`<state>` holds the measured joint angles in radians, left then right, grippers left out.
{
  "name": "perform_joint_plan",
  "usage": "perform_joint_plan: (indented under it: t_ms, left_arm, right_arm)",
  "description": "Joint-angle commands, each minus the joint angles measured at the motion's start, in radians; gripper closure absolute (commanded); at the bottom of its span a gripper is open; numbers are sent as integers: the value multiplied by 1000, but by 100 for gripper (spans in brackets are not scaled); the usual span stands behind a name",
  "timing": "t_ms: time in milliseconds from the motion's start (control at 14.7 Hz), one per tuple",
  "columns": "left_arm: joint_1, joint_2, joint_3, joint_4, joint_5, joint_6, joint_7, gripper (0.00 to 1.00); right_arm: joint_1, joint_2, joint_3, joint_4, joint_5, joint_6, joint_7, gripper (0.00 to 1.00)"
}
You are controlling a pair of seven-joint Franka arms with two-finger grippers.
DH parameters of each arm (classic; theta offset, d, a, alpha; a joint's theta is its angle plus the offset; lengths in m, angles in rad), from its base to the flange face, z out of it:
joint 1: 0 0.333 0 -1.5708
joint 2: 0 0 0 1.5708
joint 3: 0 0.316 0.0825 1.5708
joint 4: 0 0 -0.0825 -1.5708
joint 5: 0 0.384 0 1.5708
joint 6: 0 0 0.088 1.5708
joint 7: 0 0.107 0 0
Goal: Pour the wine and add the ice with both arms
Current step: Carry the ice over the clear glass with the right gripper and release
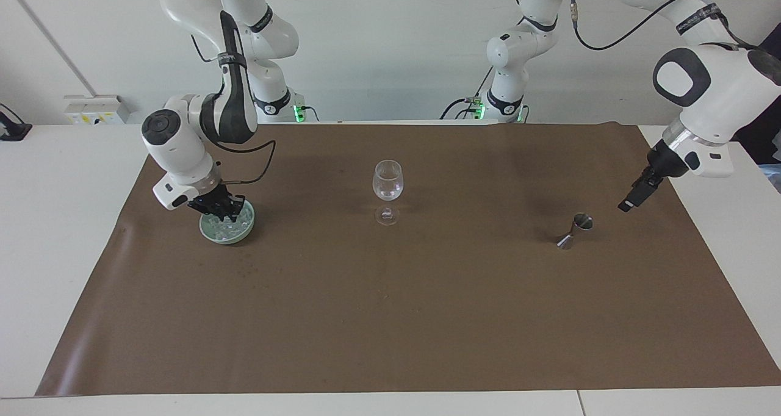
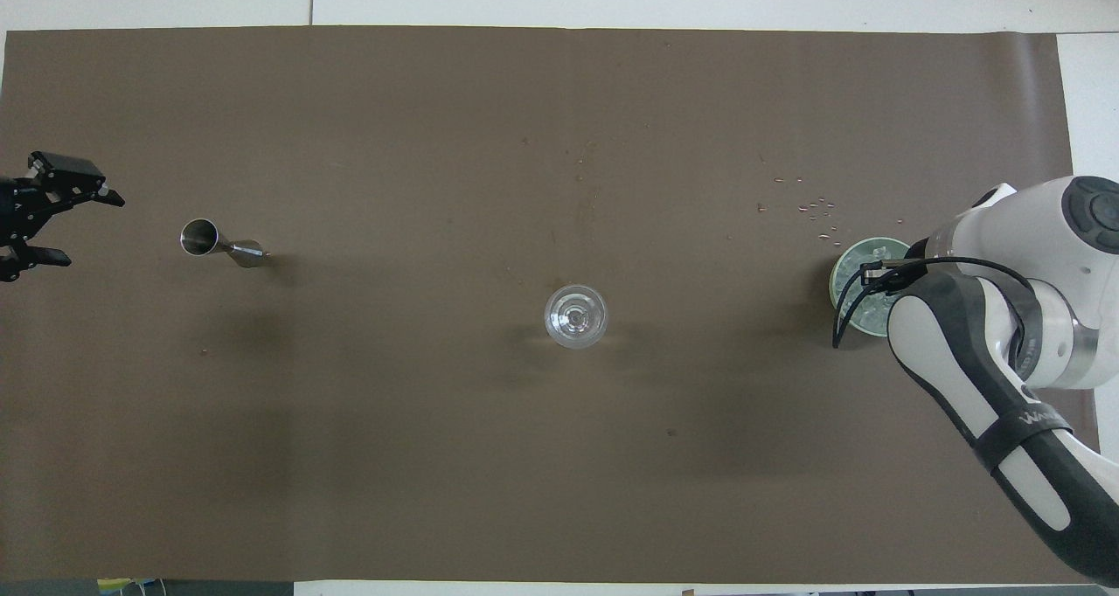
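Brown paper covers white counter. Wine glass at centre; steel jigger at its 3 o'clock in the facing view, untouched. Ice in green bowl at 9 o'clock, right hand clamped shut among it. Left hand spread wide, empty. Lettering on right arm unreadable.

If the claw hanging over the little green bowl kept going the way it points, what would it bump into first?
The right gripper points down into the pale green round bowl, so it would probably meet the heap of small clear ice chunks first. How close its fingers already are is hard to judge.
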<state>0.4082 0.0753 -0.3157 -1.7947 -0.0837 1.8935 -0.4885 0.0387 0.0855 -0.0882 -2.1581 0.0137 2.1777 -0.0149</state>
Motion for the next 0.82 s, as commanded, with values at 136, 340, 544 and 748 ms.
perform_joint_plan:
  t_ms: [136, 340, 544, 748]
  left_arm:
    - [-80, 12, 6, 161, 73, -186, 177, 0]
    - [-195, 12, 56, 244, 88, -273, 225, 0]
    - [-399, -15, 258, 250, 96, -323, 270, 0]
    - [-514, -17, 377, 271, 87, -390, 344, 0]
  right_arm:
    - [90, -12, 48, 250, 6, -290, 71, 91]
    - [229, 74, 57, 583, 18, -548, 287, 91]
    - [338, 120, 59, 679, 164, -547, 508, 91]
    - [481, 126, 59, 676, 175, -414, 662, 91]
